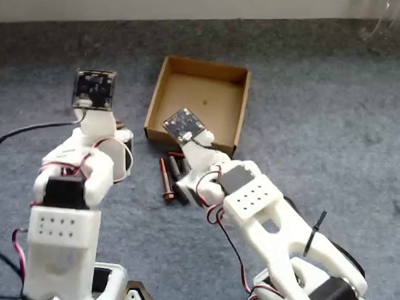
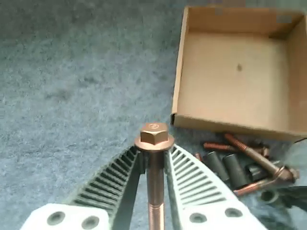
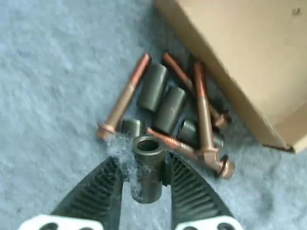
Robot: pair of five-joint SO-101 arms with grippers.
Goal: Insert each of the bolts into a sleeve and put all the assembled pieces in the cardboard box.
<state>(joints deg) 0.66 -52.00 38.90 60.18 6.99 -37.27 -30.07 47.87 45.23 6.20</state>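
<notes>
Left gripper (image 2: 154, 154): pinches a copper bolt (image 2: 155, 184) between its ribbed fingers.
Held bolt, axis: runs along the fingers. The hex head sits just past the fingertips, and the threaded end points back toward the wrist.
Held bolt, place: off the carpet, out to the left of the cardboard box (image 1: 159, 97) and well apart from it.
Loose pile (image 1: 174, 174): copper bolts and dark sleeves lie flat and tangled between the two arms, just beside the near wall of the box. Most long axes run roughly toward the box. The leftmost loose bolt (image 3: 123, 98) has its head away from the box.
Right gripper (image 3: 144, 162): clamps a dark sleeve (image 3: 146, 175) between its fingers, just over the near edge of the pile.
Held sleeve, axis: lies along the fingers, with its open bore at the fingertip end.
Box: open-topped, its brown floor bare, to the right of and beyond the pile.
Surface: grey-blue carpet (image 1: 319, 151) lies under everything.
Room: a pale strip (image 1: 180, 1) runs along the far edge of the carpet.
</notes>
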